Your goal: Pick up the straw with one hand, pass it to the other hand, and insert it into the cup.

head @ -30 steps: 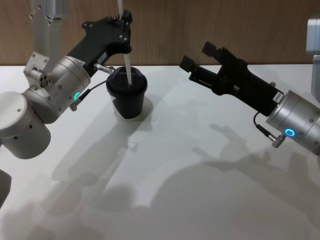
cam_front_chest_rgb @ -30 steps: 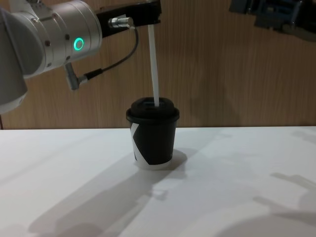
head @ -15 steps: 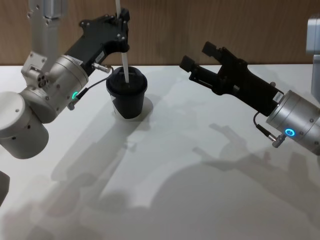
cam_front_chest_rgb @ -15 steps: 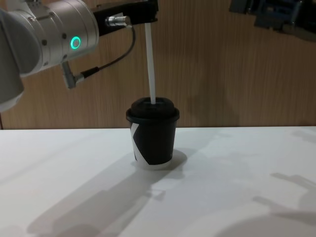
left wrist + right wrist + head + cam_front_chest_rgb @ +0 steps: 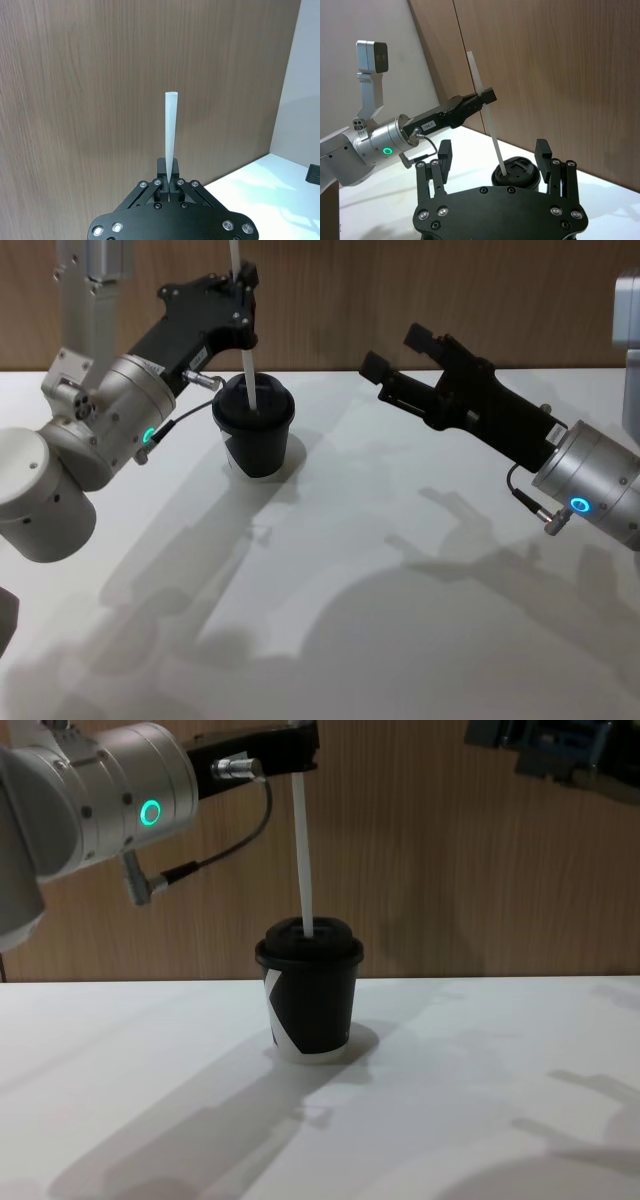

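Left gripper [image 5: 243, 292]: black, on a silver wrist with a glowing green ring and a thin black cable; raised above the table at the far left. Fingers pinched tight on the straw, as the left wrist view shows, with the straw's upper length rising beyond the fingertips [image 5: 170, 181].

Straw [image 5: 302, 850]: thin, white, slightly translucent; clamped in the left gripper and hanging nearly upright below it. Lower end meets the lid of the cup directly beneath the gripper; how far it goes in cannot be told.

Cup [image 5: 311, 1003]: small, black paper, white curved patch near the base, black plastic lid. Stands upright on the white table [image 5: 400, 620], straight under the left gripper and apart from its fingers.

Right gripper [image 5: 395, 358]: black, on a silver wrist with a blue-lit ring; held in the air well to the right of the cup, pointing toward it. Fingers spread wide, nothing between them.

Wood-panelled wall [image 5: 450, 870]: beyond both grippers, behind the table's far edge.
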